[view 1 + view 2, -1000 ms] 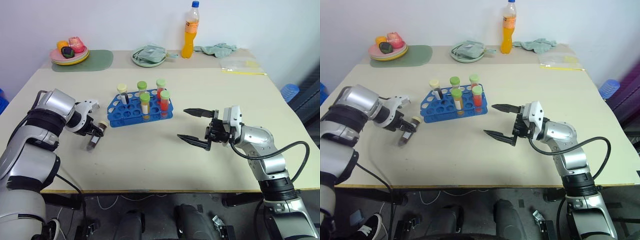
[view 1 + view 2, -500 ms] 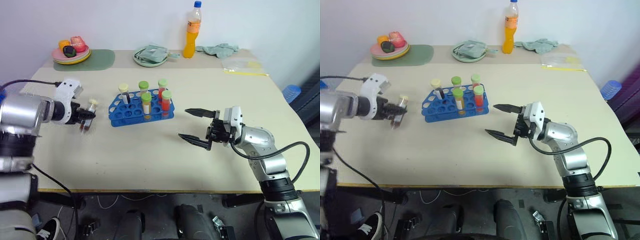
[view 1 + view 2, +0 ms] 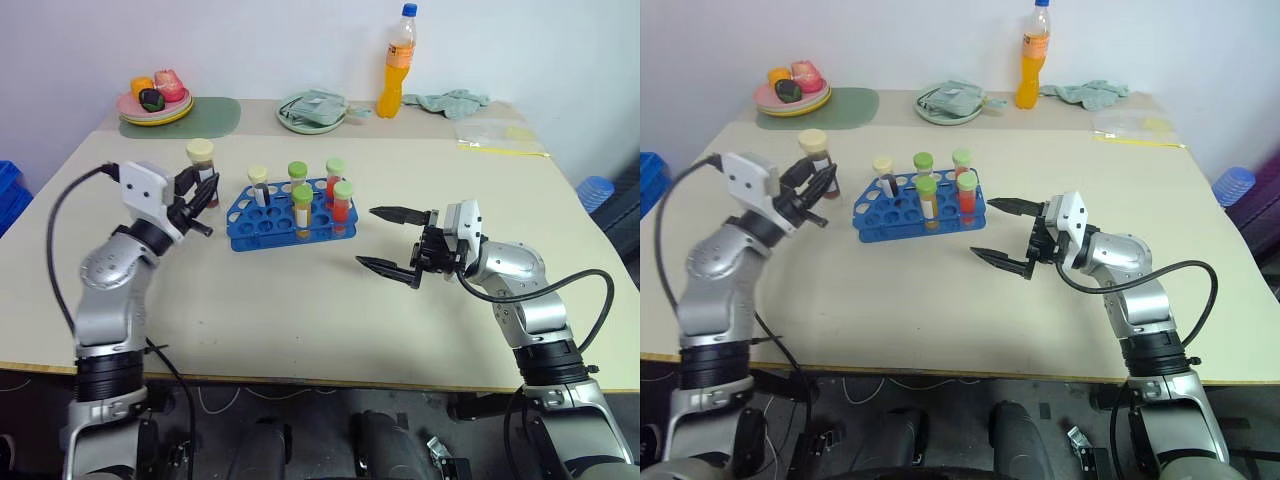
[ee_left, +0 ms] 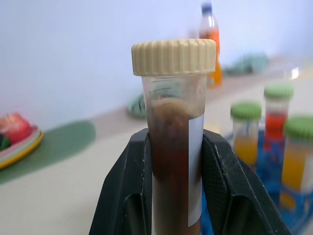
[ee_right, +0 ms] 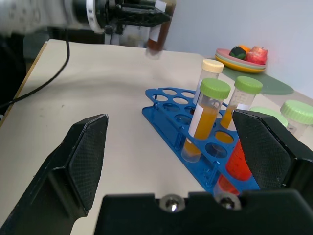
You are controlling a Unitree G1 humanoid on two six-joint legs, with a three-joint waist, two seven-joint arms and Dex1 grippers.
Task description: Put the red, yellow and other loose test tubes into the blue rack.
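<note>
Your left gripper (image 3: 200, 190) is clamped on the dark test tube (image 4: 173, 161), holding it upright, cap up, just left of the blue rack (image 3: 255, 222), so it can drop into a hole. Your right gripper (image 3: 392, 240) waits wide apart, holding nothing.

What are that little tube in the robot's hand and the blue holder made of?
The tube looks like clear plastic: brown liquid shows through it, under a ridged cream cap that looks like matte plastic. The blue rack looks like moulded, slightly glossy plastic, one even colour with clean round holes.
</note>
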